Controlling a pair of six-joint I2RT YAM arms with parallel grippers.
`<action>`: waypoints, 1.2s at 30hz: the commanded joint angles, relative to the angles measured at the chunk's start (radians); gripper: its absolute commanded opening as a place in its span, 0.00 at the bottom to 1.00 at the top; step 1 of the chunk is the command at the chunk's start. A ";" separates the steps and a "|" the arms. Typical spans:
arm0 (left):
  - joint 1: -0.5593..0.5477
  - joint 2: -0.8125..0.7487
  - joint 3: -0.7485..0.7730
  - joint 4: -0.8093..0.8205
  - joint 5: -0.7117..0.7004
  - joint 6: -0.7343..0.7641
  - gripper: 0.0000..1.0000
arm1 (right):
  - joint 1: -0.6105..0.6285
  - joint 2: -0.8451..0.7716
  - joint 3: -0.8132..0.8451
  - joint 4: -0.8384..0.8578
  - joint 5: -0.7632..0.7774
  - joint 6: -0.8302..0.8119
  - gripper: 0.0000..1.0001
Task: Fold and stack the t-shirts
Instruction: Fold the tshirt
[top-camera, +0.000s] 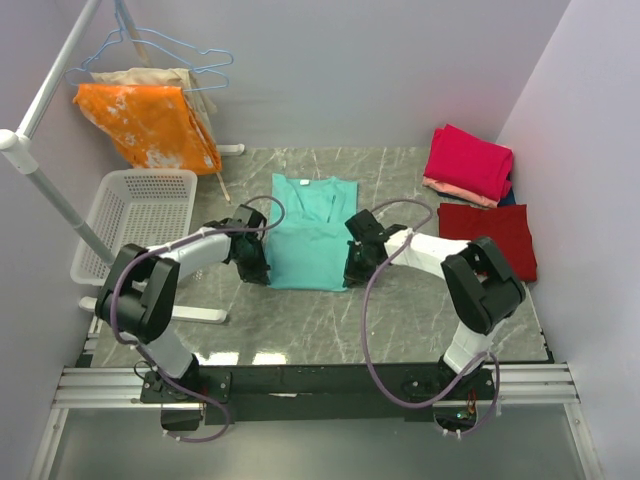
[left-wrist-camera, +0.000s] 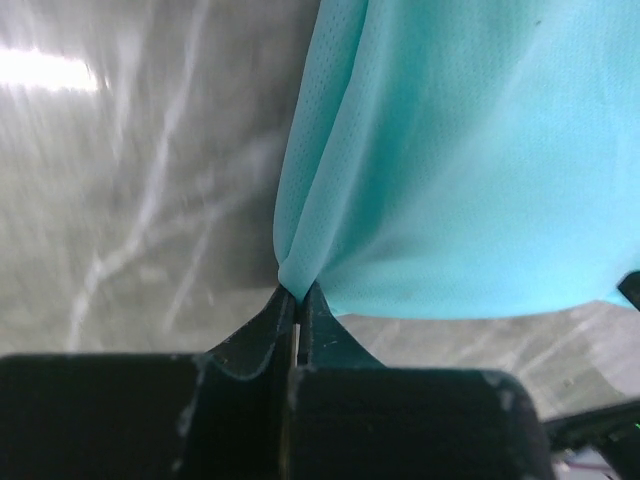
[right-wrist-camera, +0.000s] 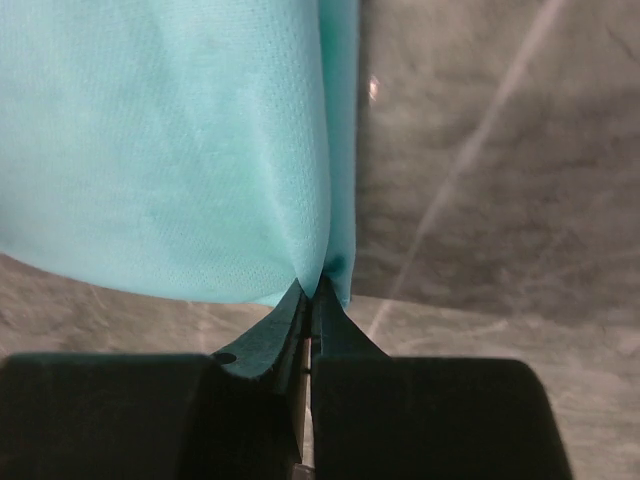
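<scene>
Clenched at the near hem, the left end effector (left-wrist-camera: 297, 300) and right end effector (right-wrist-camera: 312, 290) each pinch a corner of the teal soft cotton t-shirt (top-camera: 305, 235) lying on the middle of the grey marbled bench (top-camera: 420, 320). Best to lift both corners evenly, hem taut, and fold toward the far collar.

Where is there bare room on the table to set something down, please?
Bare table lies in front of the teal shirt and, at the back, between it and the magenta stack. That stack and the dark red shirt crowd the right edge.
</scene>
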 joint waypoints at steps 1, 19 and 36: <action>-0.034 -0.084 -0.042 -0.040 0.021 -0.085 0.01 | 0.007 -0.076 -0.089 -0.065 0.040 0.017 0.00; -0.371 -0.305 -0.184 -0.136 -0.151 -0.447 0.01 | 0.030 -0.400 -0.358 -0.108 -0.009 0.034 0.00; -0.643 -0.387 -0.143 -0.369 -0.404 -0.797 0.01 | 0.053 -0.707 -0.398 -0.228 -0.015 0.072 0.00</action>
